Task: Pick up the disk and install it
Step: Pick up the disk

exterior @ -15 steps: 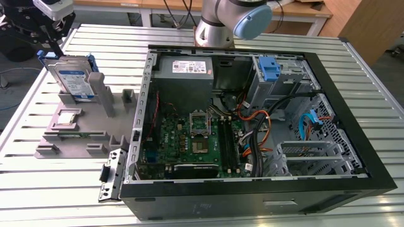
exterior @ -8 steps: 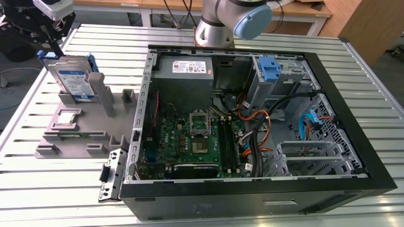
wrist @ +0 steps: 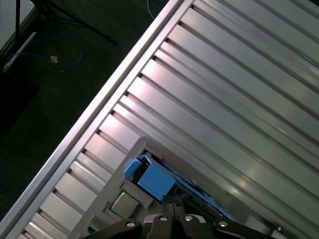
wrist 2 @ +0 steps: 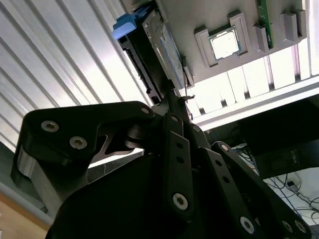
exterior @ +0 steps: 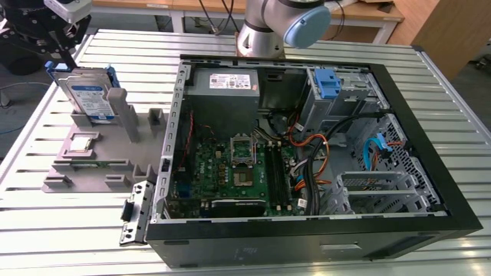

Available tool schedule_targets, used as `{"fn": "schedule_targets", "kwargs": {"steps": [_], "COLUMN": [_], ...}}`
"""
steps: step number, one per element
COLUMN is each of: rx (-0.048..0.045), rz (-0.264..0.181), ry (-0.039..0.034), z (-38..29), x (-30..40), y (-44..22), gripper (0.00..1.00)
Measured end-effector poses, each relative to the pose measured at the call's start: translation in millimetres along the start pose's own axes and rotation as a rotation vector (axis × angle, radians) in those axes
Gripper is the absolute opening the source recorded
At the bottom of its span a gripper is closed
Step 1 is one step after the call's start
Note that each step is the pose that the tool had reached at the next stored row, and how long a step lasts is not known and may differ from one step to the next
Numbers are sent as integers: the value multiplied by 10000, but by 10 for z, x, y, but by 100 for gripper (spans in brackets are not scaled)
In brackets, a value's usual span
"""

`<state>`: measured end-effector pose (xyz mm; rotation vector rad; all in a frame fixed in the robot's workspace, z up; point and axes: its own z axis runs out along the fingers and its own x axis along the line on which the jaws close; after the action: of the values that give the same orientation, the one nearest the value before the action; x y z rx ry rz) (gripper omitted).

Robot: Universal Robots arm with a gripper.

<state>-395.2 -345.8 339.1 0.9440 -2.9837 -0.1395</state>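
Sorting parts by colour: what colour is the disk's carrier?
The carrier is blue, best in the exterior view.

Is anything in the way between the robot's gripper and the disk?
No, nothing visible. The gripper is right by the top edge of the disk, which stands upright in the grey holder.

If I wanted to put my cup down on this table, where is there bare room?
Bare table slats lie between the grey holder and the table's camera-side edge, and between the disk and the computer case's far corner. Crowded: inside the case, full of cables, and at the claw by the disk.
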Motion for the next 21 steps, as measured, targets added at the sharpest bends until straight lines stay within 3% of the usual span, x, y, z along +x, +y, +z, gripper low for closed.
{"fn": "schedule_targets", "kwargs": {"steps": [21], "rx": [-37], "rz": [-1991], "ry": [175], "z": [0], "x": [0], "y": [0], "gripper": [10]}}
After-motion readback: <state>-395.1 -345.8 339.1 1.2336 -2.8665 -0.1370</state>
